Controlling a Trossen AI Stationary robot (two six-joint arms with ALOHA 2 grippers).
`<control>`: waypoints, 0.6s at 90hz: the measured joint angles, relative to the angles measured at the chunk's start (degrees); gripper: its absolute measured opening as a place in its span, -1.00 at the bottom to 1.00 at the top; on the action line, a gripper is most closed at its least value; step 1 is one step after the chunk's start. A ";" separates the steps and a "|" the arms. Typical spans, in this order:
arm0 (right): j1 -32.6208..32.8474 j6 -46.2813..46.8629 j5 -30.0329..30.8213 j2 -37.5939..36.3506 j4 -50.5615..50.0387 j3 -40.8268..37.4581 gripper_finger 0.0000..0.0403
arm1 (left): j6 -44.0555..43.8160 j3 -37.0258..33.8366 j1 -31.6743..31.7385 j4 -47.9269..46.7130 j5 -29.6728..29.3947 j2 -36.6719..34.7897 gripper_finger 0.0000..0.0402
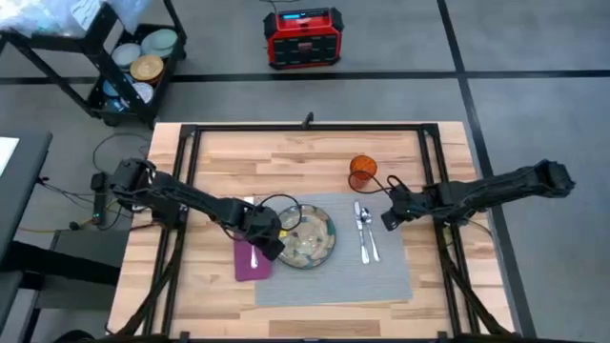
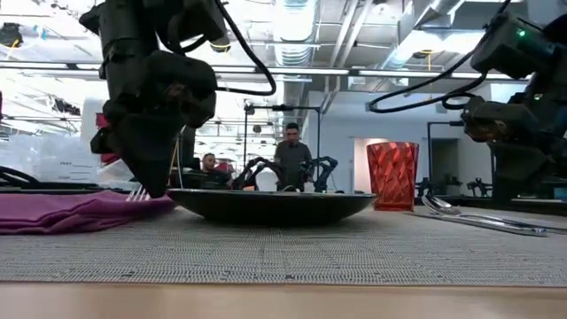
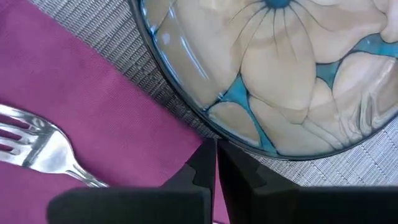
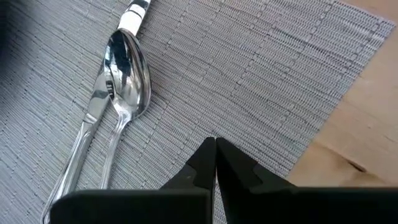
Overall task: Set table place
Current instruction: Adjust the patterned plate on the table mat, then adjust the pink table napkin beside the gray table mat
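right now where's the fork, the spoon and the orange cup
fork [image 3: 43,149], left wrist view, on the neck just behind the tines
spoon [image 4: 127,71], right wrist view, on the bowl
orange cup [image 2: 392,175], low view, on the middle of its side wall

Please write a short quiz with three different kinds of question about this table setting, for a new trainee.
1. True or false: the fork lies on the magenta napkin.
2. Multiple choice: where does the orange cup stand? A) on the plate; B) on the bare wood beyond the placemat's far edge; C) on the napkin.
3. Fill in: the spoon and knife lie on the grey ____, on the right arm's side of the plate.

Key
1. True; its tines rest on the cloth beside the plate, near the shut left end effector.
2. B.
3. Placemat; the shut right end effector hovers over it.
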 joint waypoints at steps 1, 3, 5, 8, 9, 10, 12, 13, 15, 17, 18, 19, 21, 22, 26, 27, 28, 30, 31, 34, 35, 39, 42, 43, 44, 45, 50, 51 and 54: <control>0.00 0.00 0.00 0.00 0.01 0.00 -1.00 | 0.05 0.00 0.00 0.01 0.00 0.00 -1.00; 0.00 0.00 0.00 0.00 0.06 0.00 -1.00 | 0.19 0.00 0.00 0.05 0.00 0.00 -1.00; 0.01 -0.01 0.00 0.00 0.05 0.00 -1.00 | 0.20 0.00 0.00 0.11 -0.02 0.00 -1.00; 0.00 -0.08 -0.01 0.00 0.01 0.00 -1.00 | 0.24 0.00 0.00 0.32 -0.04 0.00 -1.00; 0.00 -0.12 -0.02 0.00 0.03 0.00 -1.00 | 0.33 0.00 0.00 0.50 -0.07 0.00 -1.00; 0.01 -0.13 -0.02 0.00 0.08 0.00 -1.00 | 0.47 0.00 0.00 0.75 -0.12 0.00 -1.00; 0.00 -0.13 0.00 0.00 0.20 0.00 -1.00 | 1.21 -0.08 0.04 1.80 -0.29 0.00 -1.00; 0.00 -0.13 -0.01 0.00 0.28 0.00 -1.00 | 1.81 -0.14 0.07 2.57 -0.42 0.00 -1.00; 0.00 -0.13 0.00 0.00 0.45 0.00 -1.00 | 3.47 -0.22 0.07 4.87 -0.85 0.03 -1.00; 0.00 -0.15 -0.02 0.00 0.66 0.00 -1.00 | 5.10 -0.23 0.07 7.59 -1.39 0.08 -1.00; 0.00 -0.15 -0.02 0.00 0.76 0.00 -1.00 | 5.86 -0.20 0.07 9.01 -1.62 0.09 -1.00; 0.00 -0.15 -0.02 0.00 0.83 0.00 -1.00 | 6.39 -0.14 0.07 10.25 -1.80 0.09 -1.00; 0.00 -0.14 -0.02 0.00 0.90 0.00 -1.00 | 6.94 0.16 0.11 11.61 -2.12 0.03 -1.00; 0.00 -0.13 -0.03 0.00 0.91 0.00 -1.00 | 6.98 0.27 0.18 11.78 -2.30 -0.05 -1.00; 0.04 -0.02 -0.17 0.00 0.89 0.00 -1.00 | 6.69 0.39 0.57 10.34 -2.53 -0.37 -1.00; 0.08 0.03 -0.21 0.00 0.88 0.00 -1.00 | 6.50 0.36 0.63 9.55 -2.52 -0.39 -1.00; 0.14 0.09 -0.23 0.00 0.87 0.00 -1.00 | 6.30 0.32 0.68 8.74 -2.51 -0.39 -1.00; 0.21 0.09 -0.34 0.00 0.87 0.00 -1.00 | 5.95 0.13 0.77 7.20 -2.48 -0.31 -1.00; 0.27 0.09 -0.39 0.00 0.87 0.00 -1.00 | 5.80 0.01 0.81 6.58 -2.47 -0.21 -1.00; 0.49 0.10 -0.40 0.00 0.91 0.00 -1.00 | 5.80 -0.12 0.81 5.38 -2.43 0.21 -1.00; 0.55 0.13 -0.40 0.00 0.91 0.00 -1.00 | 5.86 -0.15 0.81 5.26 -2.40 0.30 -1.00; 0.87 0.35 -0.46 0.00 0.83 0.00 -1.00 | 6.19 -0.15 0.77 4.98 -2.16 0.09 -1.00; 0.96 0.39 -0.46 0.00 0.88 0.00 -1.00 | 6.21 0.03 0.74 4.96 -1.96 -0.20 -1.00; 0.97 0.42 -0.45 0.00 0.91 0.00 -1.00 | 6.23 0.06 0.74 5.01 -1.84 -0.26 -1.00; 1.00 0.48 -0.44 0.00 0.95 0.00 -1.00 | 6.24 0.09 0.74 5.09 -1.71 -0.31 -1.00; 1.02 0.51 -0.44 0.00 0.95 0.00 -1.00 | 6.24 0.10 0.74 5.19 -1.60 -0.31 -1.00; 1.01 0.83 -0.44 0.00 0.88 0.00 -1.00 | 6.24 0.07 0.70 5.18 -1.38 -0.15 -1.00; 1.01 0.87 -0.43 0.00 0.87 0.00 -1.00 | 6.24 0.05 0.70 5.19 -1.38 -0.08 -1.00; 1.01 0.98 -0.42 0.00 0.91 0.00 -1.00 | 6.24 -0.01 0.70 5.38 -1.40 0.00 -1.00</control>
